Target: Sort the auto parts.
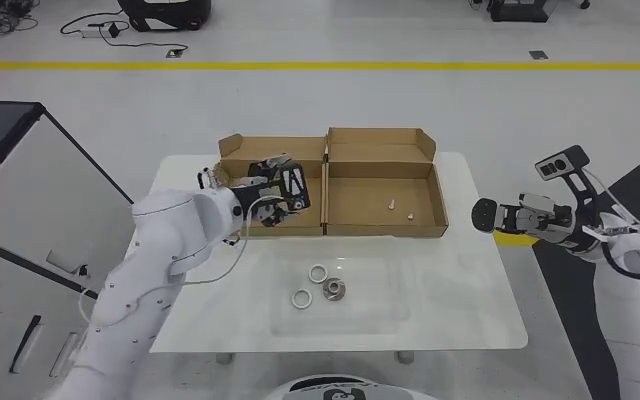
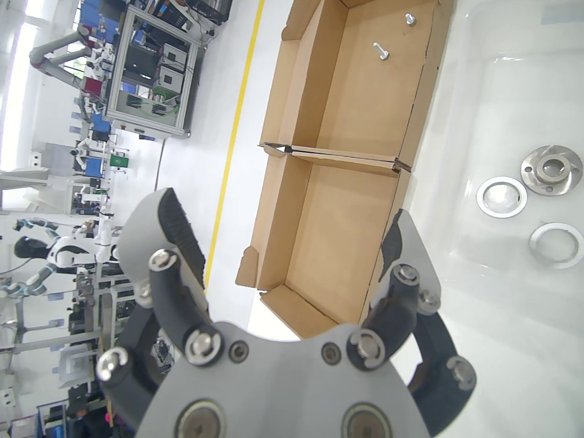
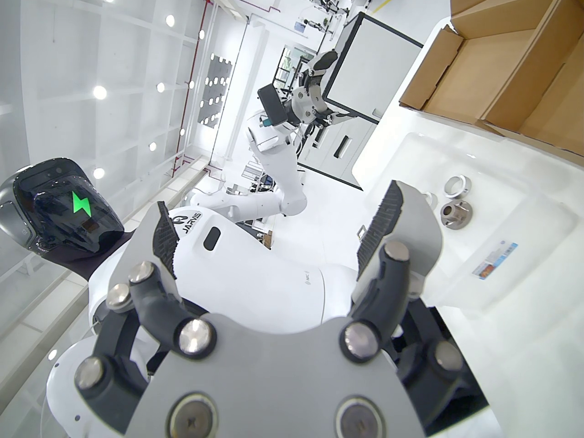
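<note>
Setting: an open workshop floor with a yellow line. A white table (image 1: 470, 300) carries all the stock.

Item 1. Clear plastic tray (image 1: 385, 290), at the table's near middle. It holds two flat metal rings (image 1: 317, 272) (image 1: 301, 297) and one flanged hub (image 1: 331, 291). The hub sits just beside both rings.

Item 2. Left cardboard box (image 2: 333, 230), lid open, at the far side of the table.

Item 3. Right cardboard box (image 1: 370, 200), butted against the left one. Two bolts (image 1: 392, 204) (image 1: 411, 214) lie apart on its floor.

Item 4. Left gripper (image 2: 285, 216), above the left box. Its jaws are spread and carry nothing.

Item 5. Right gripper (image 3: 278, 202), out beyond the table's right edge and well apart from the parts. Its jaws are likewise spread and carry nothing.

Status, as judged: bolts sorted; rings and hub awaiting pickup.

Hazards, as judged:
- The rings lie flat and thin on a slick tray floor, so fingers may skid over one or push it along instead of lifting it.
- The three parts crowd together, so closing on one may knock a neighbour.
- The tray walls are clear and hard to see, so a low approach could catch the rim and shift the tray.
- The boxes abut, so a release near the shared wall could drop a part on the wrong side.
</note>
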